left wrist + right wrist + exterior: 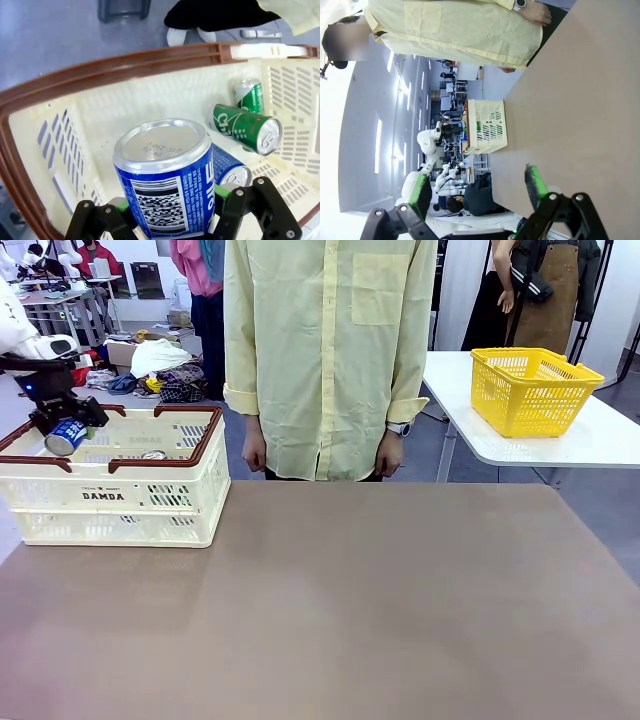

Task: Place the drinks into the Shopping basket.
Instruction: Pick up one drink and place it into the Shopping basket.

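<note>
My left gripper point(62, 422) is shut on a blue drink can point(68, 436), holding it tilted just above the left rim of the cream Shopping basket point(110, 498). Seen from the left wrist, that blue can point(165, 180) sits between the green pads of the gripper point(167, 212), over the inside of the basket point(125, 102). On the basket floor lie two green cans point(247, 129) point(250, 94) and another blue can point(231, 169). My right gripper point(477, 190) stands open with nothing between its fingers, far from the basket point(485, 125).
A person in a yellow shirt point(325, 350) stands at the far edge of the brown table point(350, 610), hands down. A yellow mesh basket point(530, 390) sits on a white table at the back right.
</note>
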Controlling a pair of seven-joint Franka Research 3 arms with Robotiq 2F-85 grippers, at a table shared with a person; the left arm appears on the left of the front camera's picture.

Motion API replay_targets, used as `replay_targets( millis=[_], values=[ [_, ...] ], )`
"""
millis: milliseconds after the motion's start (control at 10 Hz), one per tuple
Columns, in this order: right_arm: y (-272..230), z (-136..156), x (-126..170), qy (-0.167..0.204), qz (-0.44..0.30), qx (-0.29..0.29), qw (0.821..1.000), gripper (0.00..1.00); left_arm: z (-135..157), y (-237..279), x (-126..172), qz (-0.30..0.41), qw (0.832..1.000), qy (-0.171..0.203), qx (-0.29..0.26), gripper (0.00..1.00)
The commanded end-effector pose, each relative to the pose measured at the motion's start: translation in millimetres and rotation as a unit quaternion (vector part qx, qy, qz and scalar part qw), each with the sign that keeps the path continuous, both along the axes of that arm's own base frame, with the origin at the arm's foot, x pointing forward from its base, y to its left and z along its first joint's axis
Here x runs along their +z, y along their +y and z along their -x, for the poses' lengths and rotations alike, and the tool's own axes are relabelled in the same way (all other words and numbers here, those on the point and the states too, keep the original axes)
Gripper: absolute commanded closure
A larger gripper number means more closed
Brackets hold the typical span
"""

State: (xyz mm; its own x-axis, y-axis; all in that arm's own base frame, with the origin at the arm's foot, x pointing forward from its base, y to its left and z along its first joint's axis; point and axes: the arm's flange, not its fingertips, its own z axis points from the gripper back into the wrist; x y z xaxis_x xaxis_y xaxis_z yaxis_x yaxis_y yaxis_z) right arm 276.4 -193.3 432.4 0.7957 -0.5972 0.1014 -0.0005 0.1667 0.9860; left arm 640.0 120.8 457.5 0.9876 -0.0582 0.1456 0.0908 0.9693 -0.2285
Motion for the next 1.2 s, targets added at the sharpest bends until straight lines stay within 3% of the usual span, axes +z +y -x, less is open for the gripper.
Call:
replay_targets(
  millis=[0,400,500,600,700,1100],
  values=[
    [-1,-4,2,-0.015,-0.004,-0.003,1.0,0.0,14,-7,6,0.007,1.0,-0.008,0.009,1.0],
    [-1,-4,2,-0.015,-0.004,-0.003,1.0,0.0,9,-14,2,0.005,1.0,0.004,-0.002,1.0],
    [-1,-4,2,-0.015,-0.004,-0.003,1.0,0.0,8,-14,1,0.013,1.0,0.008,-0.007,0.74],
    [-1,-4,2,-0.015,-0.004,-0.003,1.0,0.0,7,-15,0,0.009,1.0,0.013,-0.007,0.18],
    [-1,-4,2,-0.015,-0.004,-0.003,1.0,0.0,7,-17,0,0.007,1.0,0.015,-0.008,0.0],
    [-1,-4,2,-0.015,-0.004,-0.003,1.0,0.0,3,-17,-3,0.01,1.0,0.025,-0.011,0.0]
  ],
)
